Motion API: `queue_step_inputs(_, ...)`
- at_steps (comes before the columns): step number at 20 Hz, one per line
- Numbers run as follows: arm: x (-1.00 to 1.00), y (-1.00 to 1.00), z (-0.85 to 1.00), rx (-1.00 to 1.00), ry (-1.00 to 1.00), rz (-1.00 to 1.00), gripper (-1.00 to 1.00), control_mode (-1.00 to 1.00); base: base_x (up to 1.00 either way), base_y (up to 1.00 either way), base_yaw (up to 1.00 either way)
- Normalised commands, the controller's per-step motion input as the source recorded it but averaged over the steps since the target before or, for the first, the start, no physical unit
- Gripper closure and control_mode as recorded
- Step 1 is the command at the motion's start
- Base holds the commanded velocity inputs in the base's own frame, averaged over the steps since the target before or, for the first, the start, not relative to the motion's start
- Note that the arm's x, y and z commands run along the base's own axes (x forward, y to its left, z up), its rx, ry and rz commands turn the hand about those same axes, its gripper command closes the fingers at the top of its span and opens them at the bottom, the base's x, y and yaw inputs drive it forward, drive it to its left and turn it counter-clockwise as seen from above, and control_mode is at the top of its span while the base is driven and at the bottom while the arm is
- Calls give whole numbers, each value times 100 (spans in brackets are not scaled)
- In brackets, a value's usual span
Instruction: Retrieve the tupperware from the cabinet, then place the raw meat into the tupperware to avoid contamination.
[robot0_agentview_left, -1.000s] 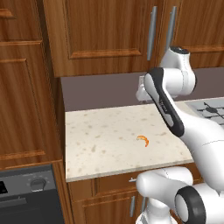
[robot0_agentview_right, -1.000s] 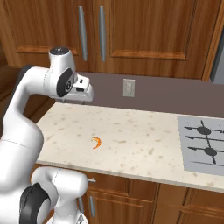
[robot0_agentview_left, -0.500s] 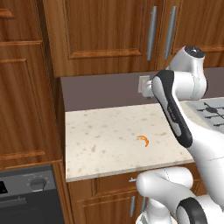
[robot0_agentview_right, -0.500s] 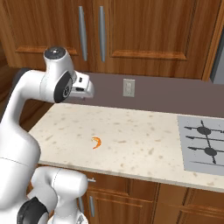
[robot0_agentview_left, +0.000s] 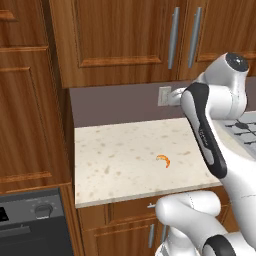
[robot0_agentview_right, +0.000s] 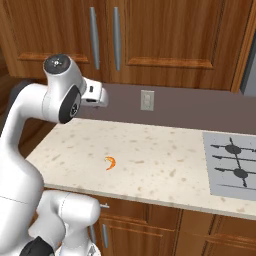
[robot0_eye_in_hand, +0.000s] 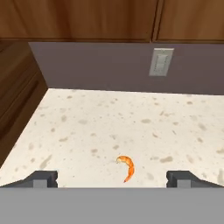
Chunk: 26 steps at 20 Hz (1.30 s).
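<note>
In the left base view, the tiny orange crescent-shaped raw meat (robot0_agentview_left: 163, 160) is seen lying on the speckled beige stone worktop (robot0_agentview_left: 115, 160), below the wide brown wood cabinet (robot0_agentview_left: 125, 40) with closed doors and long silver bar handles.

In the right base view, the meat (robot0_agentview_right: 110, 162) is found on the worktop's near left part, well apart from the grey stove top (robot0_agentview_right: 232, 167).

In the hand view, the tool (robot0_eye_in_hand: 112, 178) is held wide open and empty above the worktop, with the meat (robot0_eye_in_hand: 126, 166) between its dark fingertips (robot0_eye_in_hand: 43, 178). A white wall socket (robot0_eye_in_hand: 161, 62) is set in the backsplash.
</note>
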Motion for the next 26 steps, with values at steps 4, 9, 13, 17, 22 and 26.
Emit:
queue_step_inputs(4, -3, -15, 26, -4, -14, 0, -100, -100, 0, 0, 0)
queue_step_inputs(9, -1, -14, 27, -4, -16, -1, -100, -100, 0, 0, 0)
queue_step_inputs(13, 0, -12, 25, -3, -19, -1, -100, -100, 0, 0, 0)
queue_step_inputs(17, 0, -9, 21, -1, -23, 0, -100, -100, 0, 0, 0)
queue_step_inputs(22, 0, -10, 20, 0, -25, 0, -100, -100, 0, 0, 0)
queue_step_inputs(26, -1, -7, 22, 0, -25, 0, -100, -100, 0, 0, 0)
